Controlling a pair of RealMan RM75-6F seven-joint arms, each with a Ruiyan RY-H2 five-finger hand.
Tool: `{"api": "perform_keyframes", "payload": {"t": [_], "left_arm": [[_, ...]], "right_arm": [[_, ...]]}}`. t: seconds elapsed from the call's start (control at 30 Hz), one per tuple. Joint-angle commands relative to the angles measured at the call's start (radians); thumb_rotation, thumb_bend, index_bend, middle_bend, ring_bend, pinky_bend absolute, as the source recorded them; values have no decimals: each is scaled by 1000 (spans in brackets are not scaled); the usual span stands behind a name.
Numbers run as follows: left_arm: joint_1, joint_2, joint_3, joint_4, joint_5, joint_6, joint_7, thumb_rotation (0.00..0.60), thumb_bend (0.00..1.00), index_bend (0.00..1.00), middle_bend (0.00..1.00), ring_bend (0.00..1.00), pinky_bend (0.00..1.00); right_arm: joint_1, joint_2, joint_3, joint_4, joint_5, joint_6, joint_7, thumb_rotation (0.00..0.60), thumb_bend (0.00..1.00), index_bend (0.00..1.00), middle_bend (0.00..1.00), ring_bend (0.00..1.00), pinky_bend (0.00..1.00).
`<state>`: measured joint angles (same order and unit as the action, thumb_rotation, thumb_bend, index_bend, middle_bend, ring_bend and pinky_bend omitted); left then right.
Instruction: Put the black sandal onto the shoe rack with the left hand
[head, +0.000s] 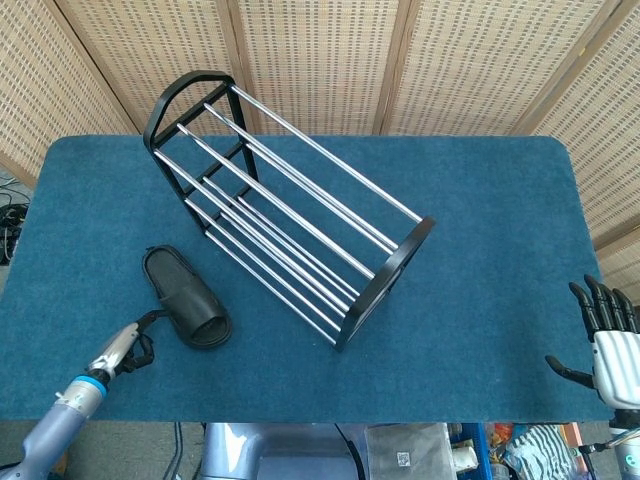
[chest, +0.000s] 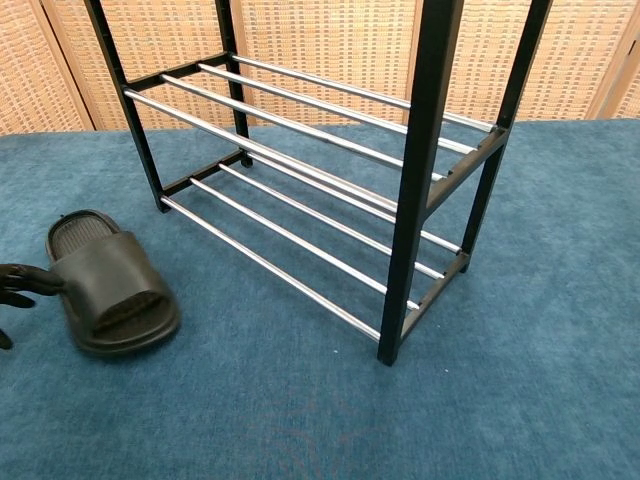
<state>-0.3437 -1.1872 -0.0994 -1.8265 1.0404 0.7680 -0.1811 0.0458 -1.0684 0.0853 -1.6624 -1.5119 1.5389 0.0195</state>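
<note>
The black sandal (head: 186, 298) (chest: 110, 287) lies flat on the blue table, left of the shoe rack (head: 300, 215) (chest: 425, 180), with its open toe end toward the table's front. My left hand (head: 124, 351) (chest: 18, 283) is at the sandal's left side near the front edge. One of its fingers reaches to the sandal's edge and touches it, and nothing is enclosed in the hand. My right hand (head: 606, 338) hangs off the table's front right corner with its fingers spread and empty. It does not show in the chest view.
The rack, black end frames with chrome rods on three levels, stands diagonally across the table (head: 480, 230). Woven panels (head: 320, 60) close off the back. Blue cloth stretches between the sandal and the rack's lower rods.
</note>
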Motion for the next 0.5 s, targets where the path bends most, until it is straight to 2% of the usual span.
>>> {"api": "perform_keyframes", "payload": {"t": [0.03, 0.2, 0.27, 0.3, 0.37, 0.4, 0.47, 0.5], "left_arm": [[-28, -9, 10, -40, 6, -37, 9, 600, 1000, 124, 99, 86, 253], [-52, -40, 16, -63, 33, -28, 36, 600, 1000, 124, 99, 83, 166], [-42, -43, 25, -65, 89, 4, 47, 600, 991, 124, 95, 74, 144], [-33, -39, 34, -59, 135, 31, 59, 600, 946, 124, 85, 63, 128], [-13, -20, 57, -39, 221, 87, 87, 600, 743, 124, 54, 44, 100], [-5, -8, 65, -30, 250, 113, 106, 600, 571, 106, 30, 29, 85], [17, 27, 82, -8, 313, 180, 154, 600, 334, 45, 4, 7, 39], [24, 45, 87, 7, 339, 207, 177, 600, 266, 16, 0, 1, 17]], "right_arm": [[0, 0, 1, 0, 2, -1, 1, 600, 0, 0, 0, 0, 0], [2, 2, 3, 2, 9, -6, 6, 600, 0, 0, 0, 0, 0], [1, 2, 3, 3, 10, -6, 9, 600, 0, 0, 0, 0, 0], [2, 2, 4, 3, 11, -7, 10, 600, 0, 0, 0, 0, 0], [2, 2, 4, 4, 12, -7, 11, 600, 0, 0, 0, 0, 0], [2, 2, 4, 4, 12, -8, 11, 600, 0, 0, 0, 0, 0], [3, 2, 3, 4, 11, -10, 10, 600, 0, 0, 0, 0, 0], [3, 2, 2, 3, 10, -10, 9, 600, 0, 0, 0, 0, 0]]}}
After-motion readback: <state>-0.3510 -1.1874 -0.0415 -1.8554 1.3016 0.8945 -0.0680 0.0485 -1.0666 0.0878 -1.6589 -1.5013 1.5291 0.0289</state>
